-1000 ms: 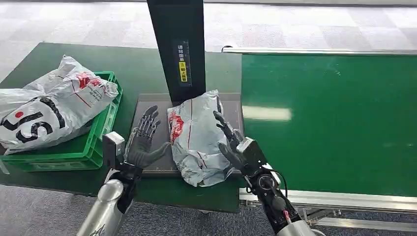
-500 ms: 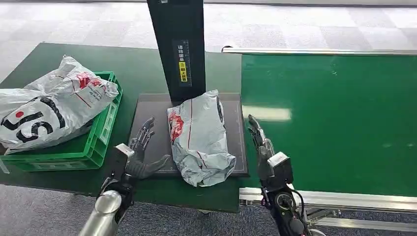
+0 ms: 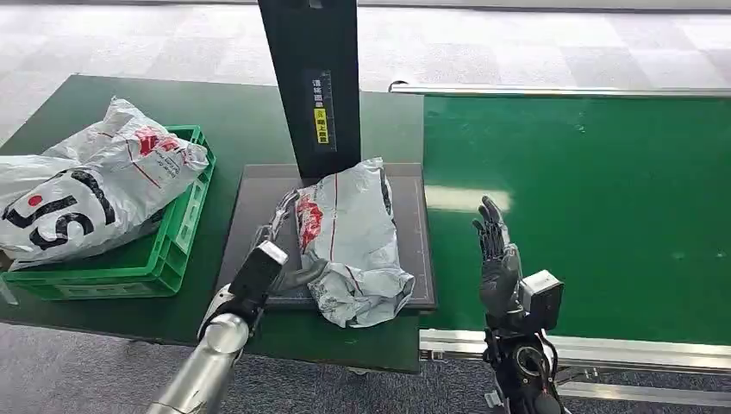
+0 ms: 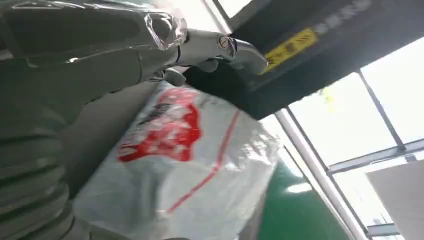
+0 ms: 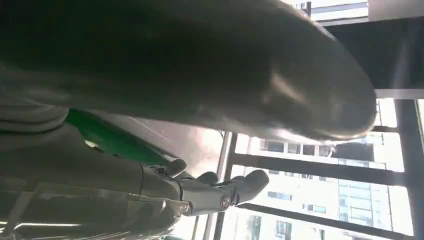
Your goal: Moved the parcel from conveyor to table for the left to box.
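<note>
Withdrawn to the conveyor [image 3: 595, 207] side: right hand [image 3: 496, 259], fingers apart, holding nothing; moved in against the parcel [image 3: 349, 241]: left hand [image 3: 280, 246].

Lying on the dark pad [image 3: 259, 207] of the bench [image 3: 241, 121], soft crinkled plastic bag, probably light and slippery. Better taken at the bulging middle than the loose corners. Left fingers [image 4: 220, 47] do not grip yet.

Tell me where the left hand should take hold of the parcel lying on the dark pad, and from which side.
Take the parcel along its long left edge, near the red print, coming from the left where the left hand already sits against it. The soft bag lies flat and lengthwise on the dark pad, so that loose edge probably offers the easiest fold to gather.
</note>
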{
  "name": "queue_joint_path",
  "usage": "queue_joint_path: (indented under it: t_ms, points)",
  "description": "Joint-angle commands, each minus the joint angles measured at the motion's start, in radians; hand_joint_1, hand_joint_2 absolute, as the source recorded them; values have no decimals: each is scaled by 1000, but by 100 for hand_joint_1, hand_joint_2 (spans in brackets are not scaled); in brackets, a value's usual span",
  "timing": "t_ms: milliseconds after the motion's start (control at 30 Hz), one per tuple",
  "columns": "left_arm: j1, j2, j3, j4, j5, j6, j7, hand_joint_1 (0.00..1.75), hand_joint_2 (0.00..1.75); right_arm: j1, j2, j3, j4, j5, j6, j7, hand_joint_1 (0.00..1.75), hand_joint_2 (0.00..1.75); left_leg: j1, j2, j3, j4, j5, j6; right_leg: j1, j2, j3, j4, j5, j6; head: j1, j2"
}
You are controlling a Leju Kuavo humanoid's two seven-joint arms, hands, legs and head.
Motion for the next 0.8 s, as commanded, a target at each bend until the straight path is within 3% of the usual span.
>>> queue_joint_path:
  t_ms: [33, 600, 633, 700, 800]
  points:
    - [-134, -29, -87, 157, -18, 9, 11, 0, 175, -6, 9, -42, 14, 0, 2, 5, 0, 0, 0, -1, 1, -1, 0, 0, 0, -1, 1, -1, 0, 0, 0, 0]
    - [-132, -28, -86, 158, -18, 9, 10, 0, 175, -6, 9, -42, 14, 0, 2, 5, 0, 0, 0, 0, 1, -1, 0, 0, 0, -1, 1, -1, -1, 0, 0, 0]
    - [-141, -22, -115, 154, -85, 66, 4, 0, 175, -5, 9, -40, 13, 3, 7, 5, 0, 0, 0, 0, 0, 0, 0, 0, 0, -1, 0, 0, 0, 0, 0, 0]
    - [-179, -36, -156, 185, -174, 105, 29, 0, 175, -3, 10, -41, 14, 7, 11, 7, 0, 0, 0, -1, 0, 0, 0, 0, 1, -2, 1, 0, -1, 0, 0, 0]
    - [-289, -50, -253, 347, -417, 182, 234, 0, 175, -3, 12, -48, 13, 13, 14, 12, 0, 0, 1, -4, -1, 1, 0, 0, 1, -5, 0, 0, -1, 0, 0, 0]
